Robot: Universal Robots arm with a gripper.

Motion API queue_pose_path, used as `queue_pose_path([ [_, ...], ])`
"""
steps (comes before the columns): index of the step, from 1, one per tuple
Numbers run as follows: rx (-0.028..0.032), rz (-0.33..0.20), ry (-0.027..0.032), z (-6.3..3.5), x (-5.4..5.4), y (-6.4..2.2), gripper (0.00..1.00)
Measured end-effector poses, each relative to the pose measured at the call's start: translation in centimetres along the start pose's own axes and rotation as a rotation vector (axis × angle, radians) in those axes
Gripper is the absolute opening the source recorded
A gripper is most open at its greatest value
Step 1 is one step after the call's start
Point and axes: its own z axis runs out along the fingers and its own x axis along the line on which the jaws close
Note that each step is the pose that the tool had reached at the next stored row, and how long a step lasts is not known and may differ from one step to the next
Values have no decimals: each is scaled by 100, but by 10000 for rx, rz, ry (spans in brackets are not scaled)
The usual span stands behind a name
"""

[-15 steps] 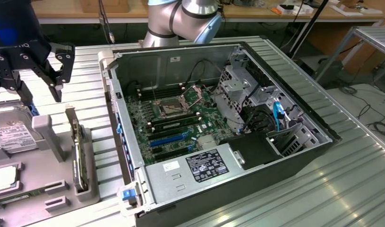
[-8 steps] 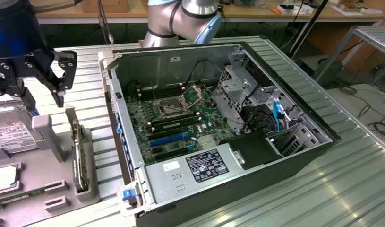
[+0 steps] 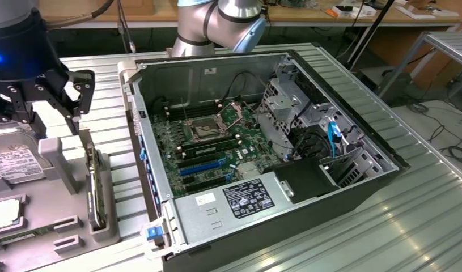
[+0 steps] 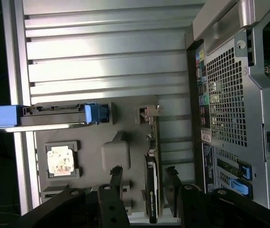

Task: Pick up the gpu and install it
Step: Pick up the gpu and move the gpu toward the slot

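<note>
The gpu [image 3: 95,184] stands on its edge in a slot of the grey holder tray [image 3: 64,170], at the exterior view's left beside the open computer case [image 3: 352,122]. My gripper [image 3: 56,116] hangs open above the far end of the tray, a short way above the card. In the wrist view the gpu [image 4: 151,187] shows as a thin dark card with a green edge. It lies in line between my two black fingers [image 4: 117,178], and neither finger touches it. My gripper [image 4: 145,180] holds nothing.
On the tray lie a silver hard drive with a white label [image 3: 11,161] and a processor chip [image 3: 4,212]. The motherboard [image 3: 208,136] faces up in the case, with blue expansion slots [image 3: 200,167]. The case's rear panel [image 4: 229,95] stands close beside the tray.
</note>
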Motion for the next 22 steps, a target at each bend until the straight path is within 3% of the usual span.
queue_pose_path([
  [3,0,0,0,82,-13,-26,48],
  [6,1,-1,0,131,-67,-204,48],
  [10,-1,0,-1,323,-151,-419,48],
  [15,0,0,0,606,-324,-468,48],
  [18,0,0,-4,753,-305,-512,48],
  [22,-2,-4,-22,952,-177,-561,48],
])
